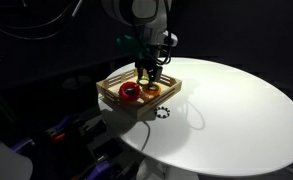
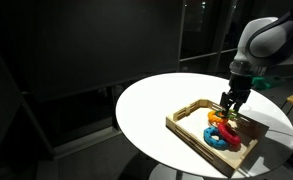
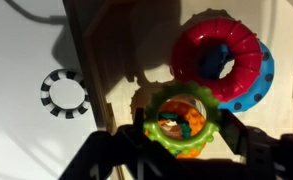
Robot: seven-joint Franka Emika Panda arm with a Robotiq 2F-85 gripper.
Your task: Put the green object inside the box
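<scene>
Light-wood box [image 3: 86,60] lies under the tool [image 3: 183,135], whose fingers seem clamped on the green ring [image 3: 211,120] just above its floor. A red ring [image 3: 191,50] lies beside the tool, a striped ring [image 3: 64,93] outside on the table [image 3: 26,50].

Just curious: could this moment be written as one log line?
pincer: down in light-wood slatted box | bumpy light-green ring: between jaws, inside box | grip: unclear

I see a green ring [image 3: 214,118], orange showing inside; at one o'clock a red ring [image 3: 191,50], blue-centred; at nine o'clock a black-and-white ring [image 3: 64,93], striped; pale-wood box [image 3: 116,50]; white desk [image 3: 21,45].
</scene>
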